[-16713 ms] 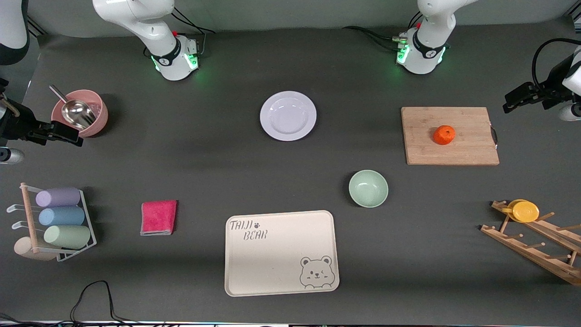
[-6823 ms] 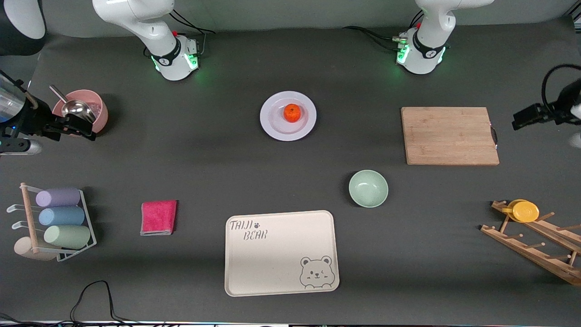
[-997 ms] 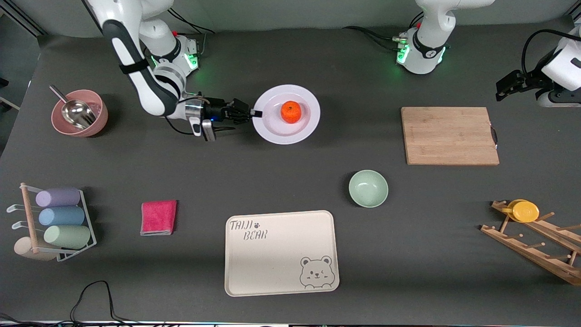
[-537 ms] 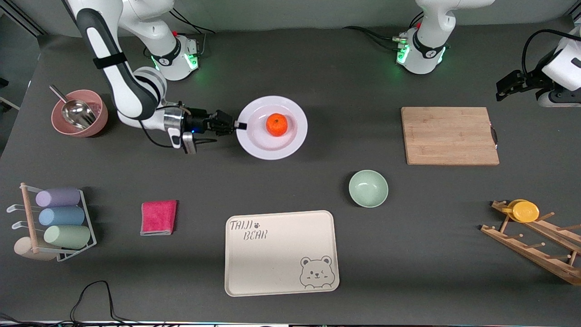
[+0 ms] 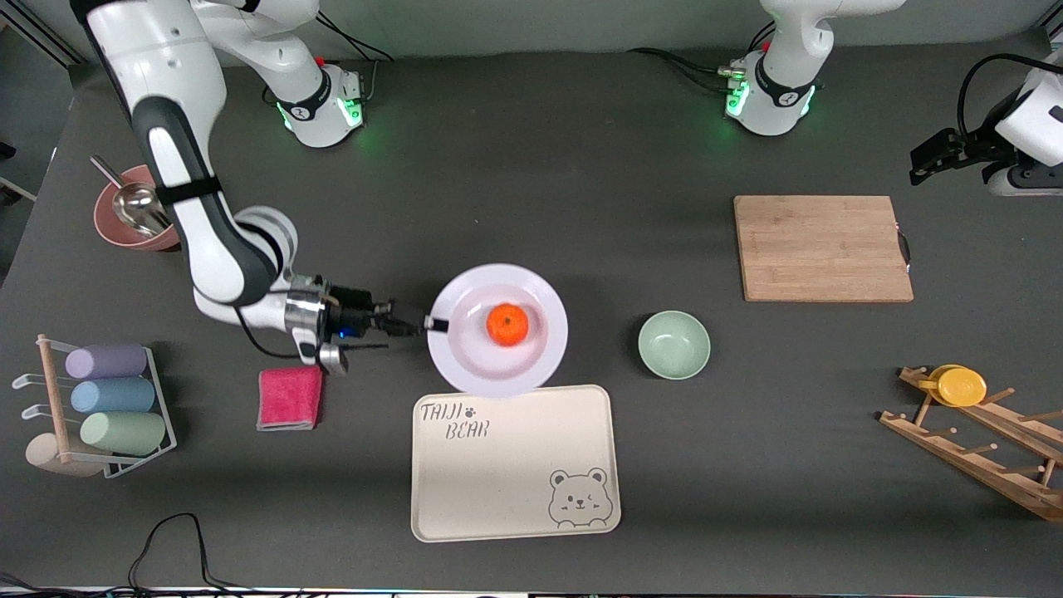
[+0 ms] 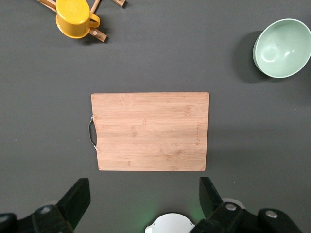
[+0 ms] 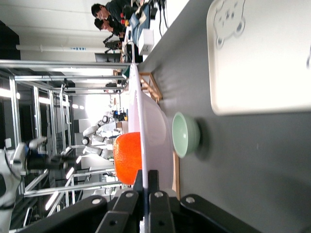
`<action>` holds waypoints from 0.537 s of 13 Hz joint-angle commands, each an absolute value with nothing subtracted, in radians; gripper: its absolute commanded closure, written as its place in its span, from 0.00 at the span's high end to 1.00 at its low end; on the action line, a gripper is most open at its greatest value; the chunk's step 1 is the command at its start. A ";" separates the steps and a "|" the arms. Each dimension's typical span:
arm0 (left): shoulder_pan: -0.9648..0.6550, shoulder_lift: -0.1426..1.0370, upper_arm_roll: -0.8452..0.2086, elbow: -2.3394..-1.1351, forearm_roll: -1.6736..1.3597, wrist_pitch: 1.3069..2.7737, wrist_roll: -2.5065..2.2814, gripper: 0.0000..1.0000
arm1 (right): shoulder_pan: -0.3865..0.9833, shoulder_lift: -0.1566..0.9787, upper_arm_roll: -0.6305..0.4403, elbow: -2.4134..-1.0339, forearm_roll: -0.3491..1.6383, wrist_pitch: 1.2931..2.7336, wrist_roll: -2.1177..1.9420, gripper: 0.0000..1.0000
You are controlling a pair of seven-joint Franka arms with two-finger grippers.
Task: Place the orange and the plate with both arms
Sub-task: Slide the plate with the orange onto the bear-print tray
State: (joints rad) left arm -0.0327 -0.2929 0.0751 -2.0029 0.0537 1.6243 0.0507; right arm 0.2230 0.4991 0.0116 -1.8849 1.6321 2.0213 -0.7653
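One orange [image 5: 507,324] sits at the middle of the plate [image 5: 473,357], the only container on the table carrying food. The plate is held level in the air, with its edge over the rim of the cream bear tray [image 5: 515,490], which lies flat and bare nearer the front camera. Just beside the plate, toward the left arm's end of the table, the mint-green bowl [image 5: 673,345] stands with nothing in it. At the right arm's end, a pink bowl [image 5: 112,232] holds a metal scoop [image 5: 133,208], partly hidden by the arm. A wire rack [image 5: 162,415] nearer the camera holds pastel cups lying on their sides.

The right gripper [image 5: 428,325] is clamped tight on the plate's rim at the side toward the right arm's end of the table, its fingers pinched flat together with the rim between them; the right wrist view shows the thin white edge [image 7: 143,145] running straight out from the closed fingers, the orange [image 7: 127,158] bulging above it. The left gripper [image 5: 918,170] waits high over the left arm's end of the table, above the wooden cutting board [image 6: 150,131], its fingers [image 6: 75,199] spread wide and holding nothing.

The plate is round, shallow and glossy white with a faint lavender tint and a wide raised rim. The orange is small, bright and round, far smaller than the plate.

A red cloth [image 5: 290,397] lies beside the tray, and a yellow cup [image 5: 959,386] hangs on a wooden peg rack [image 5: 980,461].
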 commanded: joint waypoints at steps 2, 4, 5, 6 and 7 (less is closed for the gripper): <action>-0.035 -0.319 0.080 -2.017 0.052 1.631 0.051 1.00 | 0.224 0.737 0.006 -1.516 1.574 2.005 -0.603 0.00; -0.028 -0.319 0.080 -2.017 0.052 1.631 0.051 1.00 | 0.222 0.852 0.003 -1.337 1.525 2.034 -0.552 0.00; -0.028 -0.319 0.080 -2.017 0.052 1.631 0.051 1.00 | 0.222 0.911 0.003 -1.262 1.500 2.052 -0.534 0.00; -0.029 -0.319 0.080 -2.017 0.052 1.632 0.051 1.00 | 0.222 0.952 0.002 -1.206 1.497 2.062 -0.529 0.00; -0.029 -0.318 0.080 -2.017 0.052 1.635 0.051 1.00 | 0.222 1.000 -0.009 -1.154 1.497 2.071 -0.534 0.00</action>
